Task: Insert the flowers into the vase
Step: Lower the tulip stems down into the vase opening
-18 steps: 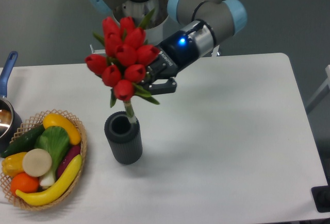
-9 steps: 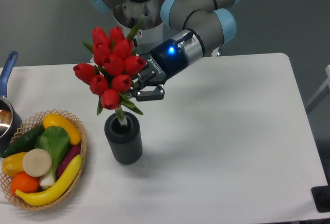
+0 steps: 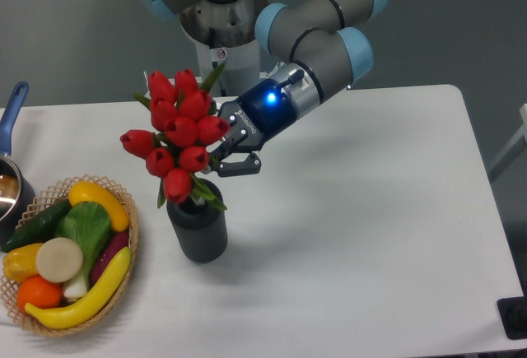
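My claw (image 3: 221,151), left of centre, is clamped on the flowers (image 3: 177,140), whose stem end sits in the mouth of the vase (image 3: 198,229) just below. White lettering on my wrist reads ROBOTIQ. At lower left, a woven basket (image 3: 129,220) holds vegetables (image 3: 70,251).

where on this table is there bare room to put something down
The white table is bare right of the dark ribbed vase, out to the far edge, and along the front. The left is crowded: woven vegetable basket, vase, red tulip bunch and gripper overhead.
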